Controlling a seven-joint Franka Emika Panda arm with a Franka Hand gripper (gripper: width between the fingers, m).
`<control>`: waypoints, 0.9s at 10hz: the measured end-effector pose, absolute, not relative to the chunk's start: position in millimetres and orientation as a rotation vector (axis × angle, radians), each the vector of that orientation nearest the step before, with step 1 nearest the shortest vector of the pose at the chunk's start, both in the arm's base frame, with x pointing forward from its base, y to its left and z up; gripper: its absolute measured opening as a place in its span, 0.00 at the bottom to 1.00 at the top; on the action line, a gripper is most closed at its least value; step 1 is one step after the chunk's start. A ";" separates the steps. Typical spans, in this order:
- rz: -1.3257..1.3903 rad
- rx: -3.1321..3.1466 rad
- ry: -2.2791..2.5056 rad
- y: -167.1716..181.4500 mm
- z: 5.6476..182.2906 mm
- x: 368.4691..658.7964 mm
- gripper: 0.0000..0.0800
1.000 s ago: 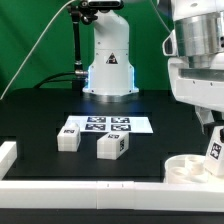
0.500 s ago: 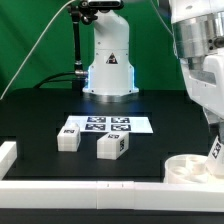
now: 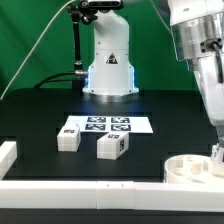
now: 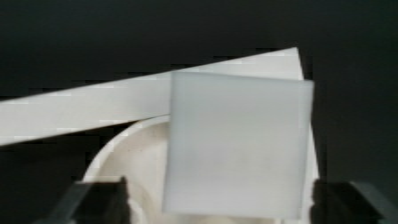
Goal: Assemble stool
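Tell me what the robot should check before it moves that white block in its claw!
1. Claw grips the leg: no. The leg sits loose between the fingers of the claw.
2. Leg is over the seat: ok. The round seat shows right behind it.
3. Leg lines up with its hole: cannot tell. The leg hides that spot.
4. Leg is straight up: cannot tell.
5. Other parts are out of the way: ok. The spare legs lie by the marker board, apart from the seat.
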State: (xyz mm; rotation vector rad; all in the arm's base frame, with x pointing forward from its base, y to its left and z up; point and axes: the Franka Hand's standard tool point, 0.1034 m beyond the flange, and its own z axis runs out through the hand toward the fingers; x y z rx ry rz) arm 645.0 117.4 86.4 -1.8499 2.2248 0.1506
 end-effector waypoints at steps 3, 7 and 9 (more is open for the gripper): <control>0.182 -2.054 2.039 125.8 102.9 647.9 0.80; 0.122 -2.353 1.668 124.5 99.9 647.2 0.81; 0.079 -2.548 1.384 123.8 99.2 645.8 0.81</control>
